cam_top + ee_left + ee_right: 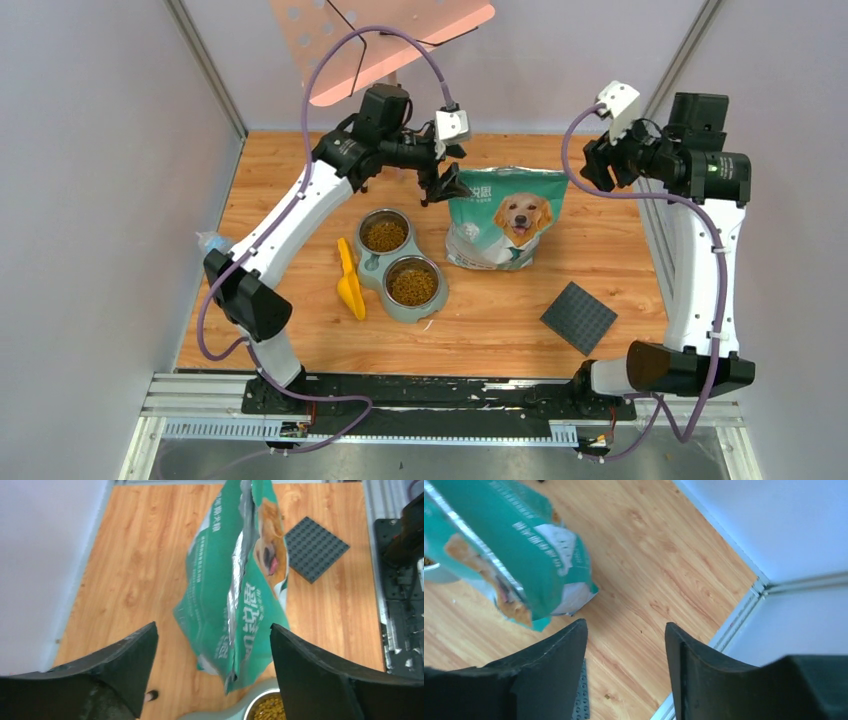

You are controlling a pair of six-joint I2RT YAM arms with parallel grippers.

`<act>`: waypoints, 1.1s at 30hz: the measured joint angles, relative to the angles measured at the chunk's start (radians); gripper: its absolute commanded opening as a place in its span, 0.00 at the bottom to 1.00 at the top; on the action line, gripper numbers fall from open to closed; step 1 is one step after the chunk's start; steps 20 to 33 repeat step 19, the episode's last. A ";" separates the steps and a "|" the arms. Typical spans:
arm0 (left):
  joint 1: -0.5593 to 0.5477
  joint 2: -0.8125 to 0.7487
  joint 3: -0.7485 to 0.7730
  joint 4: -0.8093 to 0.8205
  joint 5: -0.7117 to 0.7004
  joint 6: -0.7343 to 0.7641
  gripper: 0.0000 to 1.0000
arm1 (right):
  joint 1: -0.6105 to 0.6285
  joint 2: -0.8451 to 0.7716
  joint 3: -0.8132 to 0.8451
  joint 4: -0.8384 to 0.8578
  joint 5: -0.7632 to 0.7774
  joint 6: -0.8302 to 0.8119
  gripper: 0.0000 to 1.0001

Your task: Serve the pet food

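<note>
The pet food [412,284] fills both steel bowls of a grey-green double feeder [376,268]; the near bowl's kibble [384,235] also shows in the left wrist view as pet food [269,709]. A teal bag [503,218] printed with a dog stands upright right of the feeder. My left gripper [443,186] hovers at the bag's top left corner. In its own view the left gripper [212,626] is open, with the bag [235,580] below and nothing touching the fingers. My right gripper [590,168] is raised right of the bag. In its wrist view the right gripper [626,624] is open over bare wood.
A yellow scoop [349,280] lies left of the feeder. A dark grey studded plate [578,317] lies near the front right. A pink perforated board [380,40] hangs at the back. Walls close in both sides, and a metal rail [655,240] runs along the right edge.
</note>
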 measured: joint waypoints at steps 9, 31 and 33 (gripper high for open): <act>0.007 -0.307 -0.061 0.015 -0.272 -0.064 1.00 | -0.079 -0.096 -0.106 0.280 0.152 0.429 0.98; 0.187 -0.755 -0.375 0.121 -0.875 -0.358 1.00 | -0.079 -0.131 -0.128 0.492 0.428 0.721 1.00; 0.187 -0.755 -0.375 0.121 -0.875 -0.358 1.00 | -0.079 -0.131 -0.128 0.492 0.428 0.721 1.00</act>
